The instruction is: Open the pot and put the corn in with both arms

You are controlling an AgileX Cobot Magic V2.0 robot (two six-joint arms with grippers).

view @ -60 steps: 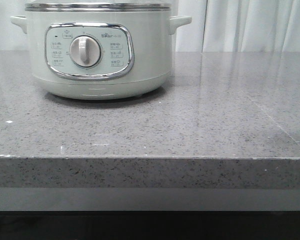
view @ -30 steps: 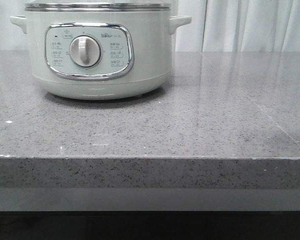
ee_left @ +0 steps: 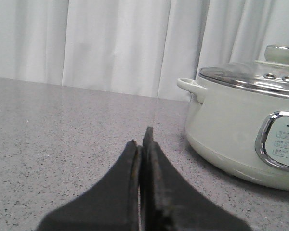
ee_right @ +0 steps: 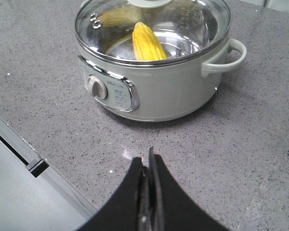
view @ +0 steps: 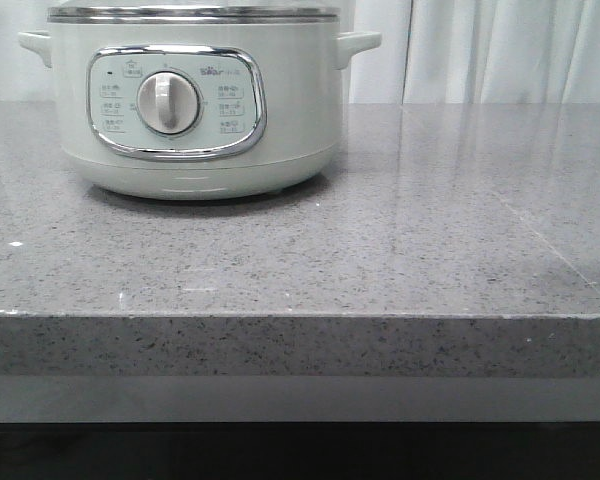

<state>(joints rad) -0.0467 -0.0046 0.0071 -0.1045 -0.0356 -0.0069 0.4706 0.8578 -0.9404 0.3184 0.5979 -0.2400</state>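
Note:
The pale mint-white pot (view: 195, 100) stands at the back left of the grey stone counter, with its glass lid (ee_right: 154, 26) on it. It also shows in the left wrist view (ee_left: 245, 130) and the right wrist view (ee_right: 154, 91). The yellow corn (ee_right: 147, 42) lies inside the pot under the lid. My left gripper (ee_left: 141, 139) is shut and empty, low over the counter beside the pot. My right gripper (ee_right: 147, 156) is shut and empty, above the counter in front of the pot. Neither gripper shows in the front view.
The grey speckled counter (view: 380, 240) ends in a front edge (view: 300, 315). White curtains (view: 500, 50) hang behind it. The lid knob (ee_left: 281, 53) sticks up from the lid. The pot's side handles (ee_right: 229, 57) jut out.
The pot appears a few pixels further left in the front view; nothing else has visibly changed.

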